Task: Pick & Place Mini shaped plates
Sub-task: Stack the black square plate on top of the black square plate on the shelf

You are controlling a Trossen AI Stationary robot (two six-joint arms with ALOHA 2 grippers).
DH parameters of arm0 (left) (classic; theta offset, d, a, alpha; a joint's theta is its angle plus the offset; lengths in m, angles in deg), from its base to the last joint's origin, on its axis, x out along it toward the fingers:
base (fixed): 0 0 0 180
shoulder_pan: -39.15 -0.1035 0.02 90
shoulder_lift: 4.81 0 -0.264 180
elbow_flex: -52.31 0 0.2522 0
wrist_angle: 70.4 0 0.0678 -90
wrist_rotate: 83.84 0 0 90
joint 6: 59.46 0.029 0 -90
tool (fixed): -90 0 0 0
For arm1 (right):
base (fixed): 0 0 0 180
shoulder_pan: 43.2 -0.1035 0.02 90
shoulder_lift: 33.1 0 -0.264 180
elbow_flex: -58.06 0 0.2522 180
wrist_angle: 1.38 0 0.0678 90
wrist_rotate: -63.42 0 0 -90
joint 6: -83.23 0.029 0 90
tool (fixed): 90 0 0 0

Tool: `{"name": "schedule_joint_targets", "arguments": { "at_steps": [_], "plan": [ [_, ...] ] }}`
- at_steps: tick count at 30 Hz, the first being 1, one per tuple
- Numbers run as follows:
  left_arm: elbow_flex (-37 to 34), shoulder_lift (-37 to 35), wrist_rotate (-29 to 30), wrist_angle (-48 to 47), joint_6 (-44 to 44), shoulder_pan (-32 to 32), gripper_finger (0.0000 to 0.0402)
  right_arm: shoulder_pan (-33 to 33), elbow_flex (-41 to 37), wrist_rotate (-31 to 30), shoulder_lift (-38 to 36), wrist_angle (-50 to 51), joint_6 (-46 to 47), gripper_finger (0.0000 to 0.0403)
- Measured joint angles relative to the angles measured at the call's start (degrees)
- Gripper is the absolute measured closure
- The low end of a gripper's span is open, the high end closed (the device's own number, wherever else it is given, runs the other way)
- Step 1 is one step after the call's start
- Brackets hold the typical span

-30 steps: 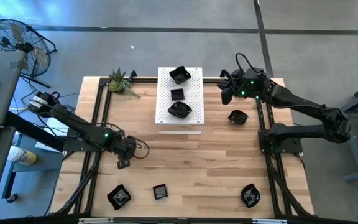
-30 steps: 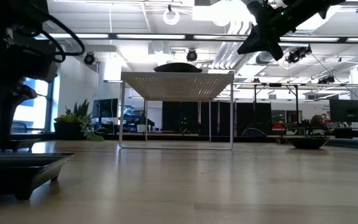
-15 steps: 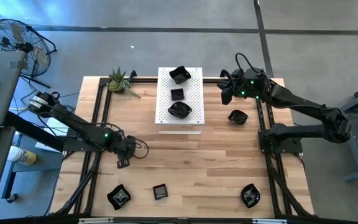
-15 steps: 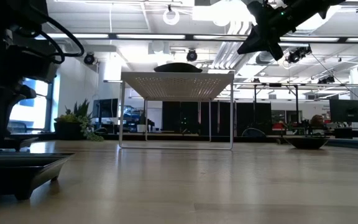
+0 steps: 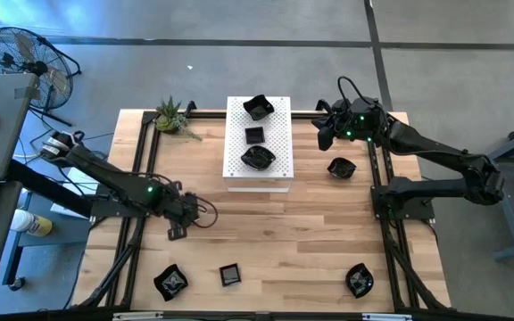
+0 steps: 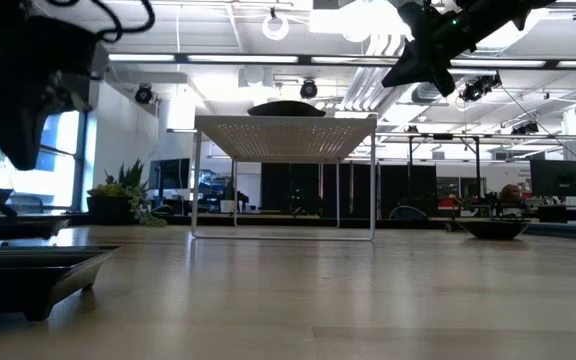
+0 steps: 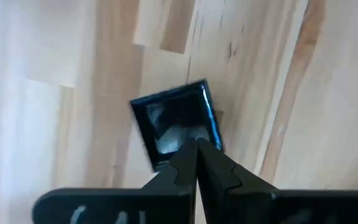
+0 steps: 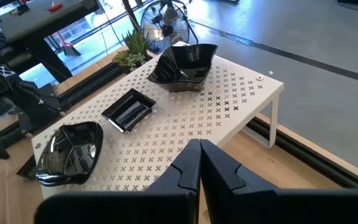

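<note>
Left end effector [image 7: 196,163] shut and empty above table, near square mini plate [image 7: 178,122]; right end effector [image 8: 199,163], fingers together and empty, waits by white board [image 8: 229,106].

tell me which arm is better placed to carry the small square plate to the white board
Left. Its hand is shut and empty in the air near the small square plate on the table's left, while the right hand hovers empty beside the white board.

glossy black plates [image 8: 182,65]; matt perforated white board [image 8: 229,99]; smooth wooden table [image 5: 275,232]
</note>
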Motion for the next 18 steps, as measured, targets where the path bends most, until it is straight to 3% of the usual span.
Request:
{"name": "schedule_joint_targets", "arguments": {
  "at_steps": [8,13,18],
  "plan": [
    [6.2,-1.3,3.0,-7.2,-0.6,0.0,0.0401,0.0,0.0,0.0,0.0,0.0,-1.2,0.0401],
    [3.3,-0.2,2.4,-7.1,-6.8,-0.6,0.0383,0.0,0.0,0.0,0.0,0.0,-1.2,0.0401],
    [-2.1,-1.1,-3.1,-2.6,-10.3,-5.7,0.0357,0.0,0.0,0.1,0.0,0.0,-1.3,0.0400]
  ]
}}
